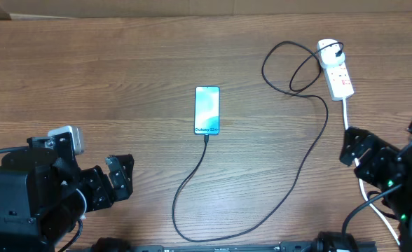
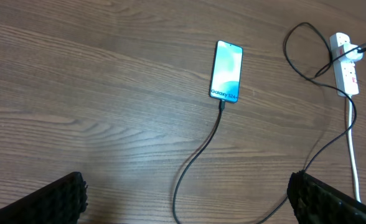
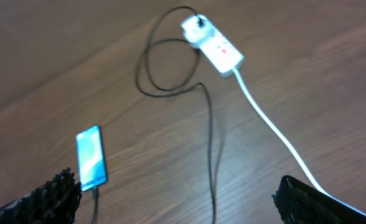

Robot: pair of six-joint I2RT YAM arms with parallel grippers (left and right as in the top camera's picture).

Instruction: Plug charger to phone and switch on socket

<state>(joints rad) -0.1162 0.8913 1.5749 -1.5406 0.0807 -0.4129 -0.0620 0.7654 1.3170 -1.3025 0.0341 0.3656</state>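
The phone (image 1: 207, 110) lies flat mid-table, screen lit, "Galaxy S24" at its near edge. The charger cable (image 1: 290, 182) runs from the phone's near edge in a big loop to a white plug (image 1: 331, 51) seated in the white socket strip (image 1: 339, 73) at the far right. The connector tip sits in the phone's port (image 2: 222, 104). My left gripper (image 1: 118, 178) is open and empty at the near left, far from the phone. My right gripper (image 1: 356, 150) is open and empty at the near right, below the socket. The phone (image 3: 90, 157) and socket (image 3: 214, 42) also show in the right wrist view.
The socket's thick white cord (image 1: 364, 189) runs down the right side past my right arm and off the near edge. The black cable coils (image 1: 290, 66) near the socket. The wooden table (image 1: 122, 84) carries nothing else.
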